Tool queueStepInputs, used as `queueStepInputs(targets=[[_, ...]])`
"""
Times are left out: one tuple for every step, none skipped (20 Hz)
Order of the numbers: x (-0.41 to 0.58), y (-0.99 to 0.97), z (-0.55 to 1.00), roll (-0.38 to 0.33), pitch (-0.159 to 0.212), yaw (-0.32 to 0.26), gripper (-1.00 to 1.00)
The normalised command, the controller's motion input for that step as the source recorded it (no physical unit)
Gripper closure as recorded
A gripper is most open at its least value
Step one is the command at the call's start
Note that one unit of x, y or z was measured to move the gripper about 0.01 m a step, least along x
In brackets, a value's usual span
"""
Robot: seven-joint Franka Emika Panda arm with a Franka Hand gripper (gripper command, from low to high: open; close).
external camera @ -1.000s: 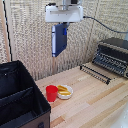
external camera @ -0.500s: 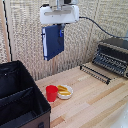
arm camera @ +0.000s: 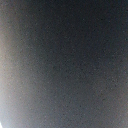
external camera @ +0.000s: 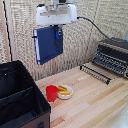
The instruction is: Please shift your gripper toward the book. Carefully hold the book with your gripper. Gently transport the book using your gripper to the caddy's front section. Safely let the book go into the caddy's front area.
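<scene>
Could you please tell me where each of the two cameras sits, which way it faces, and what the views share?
Exterior view: off the arm, raised, looking down across the wooden table toward the wicker wall; it shows the gripper holding the book high above the red cup, with the caddy at the exterior view's left.
Wrist view: on the wrist, filled by a blurred dark surface, probably the book; no fingers discernible.
Shared: likely only the book.

A red cup (external camera: 51, 93) stands on the wooden worktop (external camera: 95, 102), touching a small bowl (external camera: 64, 92); toaster oven (external camera: 113, 56) well apart.
</scene>
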Motion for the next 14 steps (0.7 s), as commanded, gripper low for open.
queueStepInputs(targets=[[-0.386,0.61,0.16,0.0,0.0,-0.109,1.0],[-0.429,0.63,0.16,0.0,0.0,-0.096,1.0],[-0.454,0.63,0.17,0.0,0.0,-0.088,1.0],[-0.454,0.63,0.17,0.0,0.0,-0.088,1.0],[-0.457,0.63,0.19,0.0,0.0,-0.089,1.0],[-0.454,0.63,0.19,0.0,0.0,-0.09,1.0],[-0.457,0.63,0.19,0.0,0.0,-0.089,1.0],[-0.46,0.64,0.18,0.0,0.0,-0.087,1.0],[-0.449,0.64,0.16,0.0,0.0,-0.088,1.0],[-0.443,0.66,0.13,-0.003,0.0,-0.087,1.0],[-0.469,0.7,0.09,-0.008,-0.004,-0.069,1.0],[-0.434,0.73,0.05,-0.006,-0.011,-0.065,1.0],[-0.374,0.76,0.0,-0.008,-0.01,-0.07,1.0],[-0.334,0.77,0.0,-0.006,-0.014,-0.076,1.0]])
